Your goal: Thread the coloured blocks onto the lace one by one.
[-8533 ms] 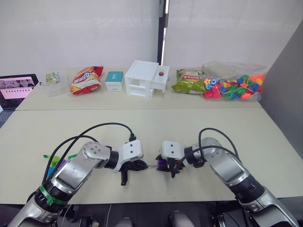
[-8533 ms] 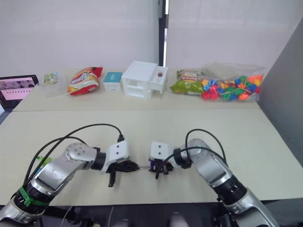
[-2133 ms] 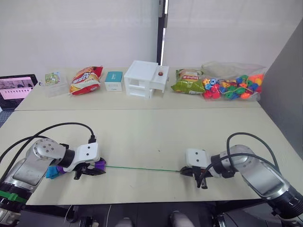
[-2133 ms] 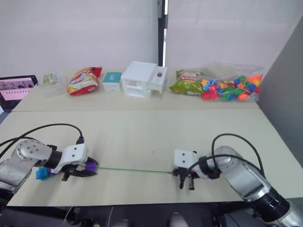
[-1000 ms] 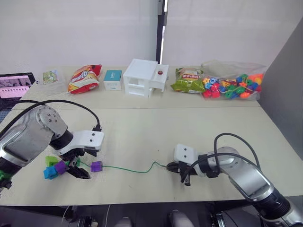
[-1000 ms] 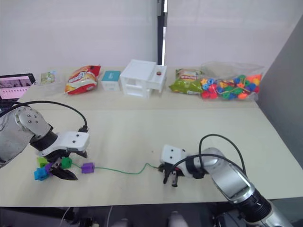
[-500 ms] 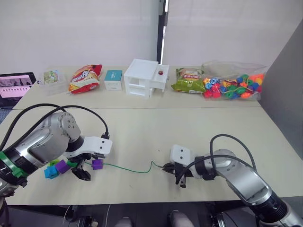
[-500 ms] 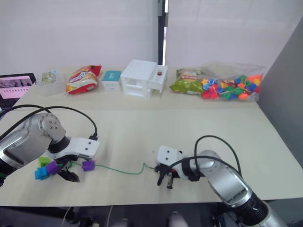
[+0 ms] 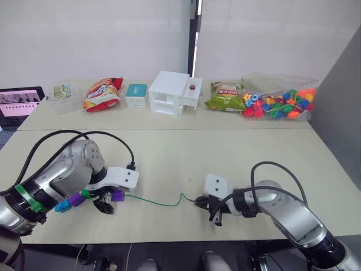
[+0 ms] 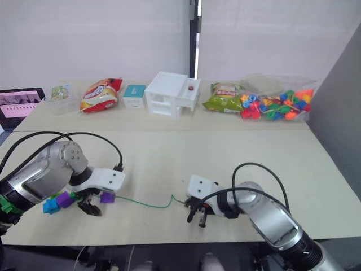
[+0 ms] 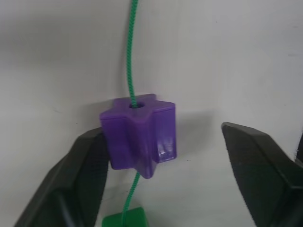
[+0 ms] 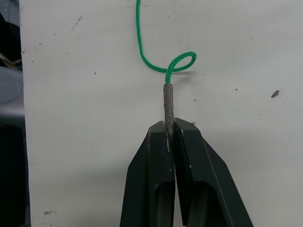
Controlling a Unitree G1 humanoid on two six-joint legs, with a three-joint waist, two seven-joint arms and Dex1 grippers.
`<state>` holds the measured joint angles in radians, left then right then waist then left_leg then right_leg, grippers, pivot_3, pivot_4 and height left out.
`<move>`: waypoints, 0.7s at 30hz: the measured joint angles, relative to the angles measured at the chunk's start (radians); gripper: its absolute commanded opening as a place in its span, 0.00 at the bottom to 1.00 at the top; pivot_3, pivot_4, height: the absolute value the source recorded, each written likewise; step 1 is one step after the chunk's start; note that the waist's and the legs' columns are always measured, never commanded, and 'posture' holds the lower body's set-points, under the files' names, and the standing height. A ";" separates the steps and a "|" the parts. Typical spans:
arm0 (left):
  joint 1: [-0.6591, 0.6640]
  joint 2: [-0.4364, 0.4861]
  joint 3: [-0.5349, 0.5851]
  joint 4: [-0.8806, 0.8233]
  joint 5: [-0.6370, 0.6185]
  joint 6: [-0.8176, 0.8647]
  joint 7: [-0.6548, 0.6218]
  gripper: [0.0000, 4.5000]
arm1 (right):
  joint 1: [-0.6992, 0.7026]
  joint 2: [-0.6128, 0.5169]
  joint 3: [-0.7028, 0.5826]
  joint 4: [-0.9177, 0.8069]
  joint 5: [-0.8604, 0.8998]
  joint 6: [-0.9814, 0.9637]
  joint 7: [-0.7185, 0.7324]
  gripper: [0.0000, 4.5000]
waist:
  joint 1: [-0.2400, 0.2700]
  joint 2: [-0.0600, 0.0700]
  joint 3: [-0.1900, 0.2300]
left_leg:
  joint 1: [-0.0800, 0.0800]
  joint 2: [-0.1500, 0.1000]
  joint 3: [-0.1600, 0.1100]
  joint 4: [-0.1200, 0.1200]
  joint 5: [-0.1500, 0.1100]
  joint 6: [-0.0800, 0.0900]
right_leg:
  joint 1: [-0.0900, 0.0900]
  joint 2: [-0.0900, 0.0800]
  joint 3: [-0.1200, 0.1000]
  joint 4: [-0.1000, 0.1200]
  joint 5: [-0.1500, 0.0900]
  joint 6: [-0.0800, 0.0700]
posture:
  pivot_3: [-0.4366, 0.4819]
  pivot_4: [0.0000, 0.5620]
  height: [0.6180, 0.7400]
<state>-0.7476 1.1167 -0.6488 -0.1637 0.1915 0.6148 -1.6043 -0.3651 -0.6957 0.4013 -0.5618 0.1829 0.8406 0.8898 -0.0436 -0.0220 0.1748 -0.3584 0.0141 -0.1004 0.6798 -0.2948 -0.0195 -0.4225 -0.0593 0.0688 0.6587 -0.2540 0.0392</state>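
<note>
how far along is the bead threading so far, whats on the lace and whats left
Done: one purple block and a green one sit threaded on the lace, the cord passing through their holes. In hand: the right gripper is shut on the lace's stiff tip, while the left gripper is open around that purple block. Left: a blue block and a second purple one lie clustered under the left arm; whether they are threaded cannot be told.

Left arm: bent at the elbow, forearm reaching inward, low over the table.
Left pincer [image 11: 163,156]: fingers spread wide, one finger touching the purple block [image 11: 138,133], the other held well apart from it.
Right arm: bent, forearm directed inward.
Right pincer [image 12: 169,130]: fingers pressed together on the lace's [image 12: 140,42] stiff tip.
</note>
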 measured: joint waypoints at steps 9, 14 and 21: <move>0.014 -0.015 0.021 0.008 0.020 -0.009 -0.002 0.30 | 0.017 -0.004 0.000 -0.010 0.001 0.001 -0.010 0.00 | -0.002 0.000 0.000 | 0.000 0.000 0.000 0.000 0.000 0.000 | 0.000 0.000 0.000 0.000 0.000 0.000 | 0.48 0.27 1.00; 0.025 -0.022 0.040 0.018 0.025 -0.032 -0.003 0.30 | 0.059 -0.044 -0.026 -0.026 0.015 0.001 -0.012 0.00 | 0.000 0.000 0.000 | 0.000 0.000 0.000 0.000 0.000 0.000 | 0.000 0.000 0.000 0.000 0.000 0.000 | 0.48 0.27 1.00; 0.086 -0.006 0.101 0.043 0.034 -0.101 0.003 0.30 | 0.275 -0.215 -0.326 -0.054 0.049 0.020 -0.018 0.00 | -0.006 0.002 -0.001 | 0.005 0.000 0.002 -0.002 -0.001 0.002 | 0.002 0.001 0.001 0.001 0.000 0.000 | 0.48 0.27 1.00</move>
<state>-0.6617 1.1105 -0.5478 -0.1203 0.2259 0.5136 -1.6017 -0.0901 -0.9103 0.0757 -0.6157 0.2323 0.8604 0.8714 -0.0494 -0.0202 0.1738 -0.3536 0.0146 -0.0988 0.6779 -0.2956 -0.0178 -0.4200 -0.0586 0.0703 0.6595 -0.2543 0.0387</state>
